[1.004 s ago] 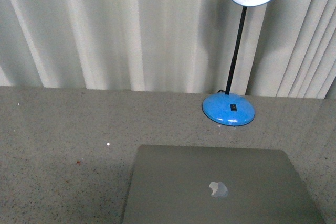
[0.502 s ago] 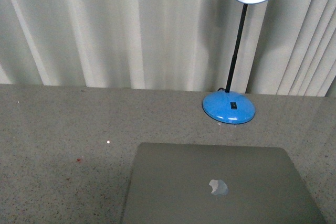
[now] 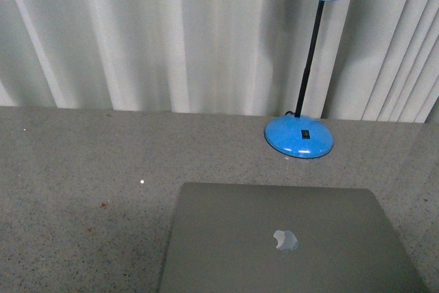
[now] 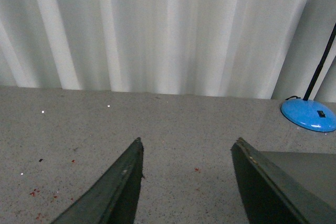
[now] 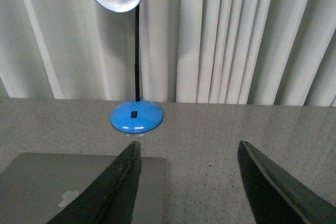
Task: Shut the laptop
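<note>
The laptop (image 3: 291, 241) is lying shut, lid up with its pale logo showing, filling the lower centre-right of the front frame on the speckled grey table (image 3: 82, 162). A blue-based desk lamp (image 3: 300, 137) is standing just behind it, before white curtains (image 3: 158, 39). The left gripper (image 4: 186, 182) is hanging spread wide, empty, over bare table. The right gripper (image 5: 186, 184) is likewise gaping wide, one finger overlapping the lid's corner.

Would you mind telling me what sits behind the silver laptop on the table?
Behind the slim silver-grey laptop stands a desk lamp with a round blue base, black stem and white shade, before pale vertical blinds. Beneath the laptop's lid nothing shows; it is covered.
</note>
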Controlling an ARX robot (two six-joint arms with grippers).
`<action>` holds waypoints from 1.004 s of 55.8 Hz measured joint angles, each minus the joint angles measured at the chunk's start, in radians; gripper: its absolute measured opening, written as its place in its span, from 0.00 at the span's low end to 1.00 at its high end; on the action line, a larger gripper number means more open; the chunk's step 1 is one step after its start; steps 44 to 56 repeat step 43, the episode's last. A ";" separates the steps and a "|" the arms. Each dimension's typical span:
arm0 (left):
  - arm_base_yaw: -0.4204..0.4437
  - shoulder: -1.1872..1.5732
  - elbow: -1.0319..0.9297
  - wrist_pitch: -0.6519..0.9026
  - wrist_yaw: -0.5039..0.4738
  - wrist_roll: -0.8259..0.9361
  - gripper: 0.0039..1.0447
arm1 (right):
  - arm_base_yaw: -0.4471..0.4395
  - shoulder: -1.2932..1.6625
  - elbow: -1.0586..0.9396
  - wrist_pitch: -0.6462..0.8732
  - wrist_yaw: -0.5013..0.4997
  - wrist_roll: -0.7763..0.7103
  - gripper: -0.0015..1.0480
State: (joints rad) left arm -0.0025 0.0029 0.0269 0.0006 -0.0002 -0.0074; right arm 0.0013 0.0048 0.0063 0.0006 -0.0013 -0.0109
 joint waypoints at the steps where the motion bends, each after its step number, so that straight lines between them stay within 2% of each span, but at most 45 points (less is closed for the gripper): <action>1: 0.000 0.000 0.000 0.000 0.000 0.000 0.64 | 0.000 0.000 0.000 0.000 0.000 0.000 0.59; 11: 0.000 0.000 0.000 0.000 0.000 0.000 0.93 | 0.000 0.000 0.000 0.000 0.000 0.000 0.88; 14: 0.000 0.000 0.000 0.000 0.000 0.003 0.95 | 0.000 0.000 0.000 0.000 0.000 0.000 0.95; 18: 0.000 0.000 0.000 0.000 0.000 0.003 0.93 | 0.000 0.000 0.000 0.000 0.000 0.000 0.92; 56: 0.000 0.000 0.000 0.000 0.000 0.003 0.94 | 0.000 0.000 0.000 0.000 0.000 0.000 0.93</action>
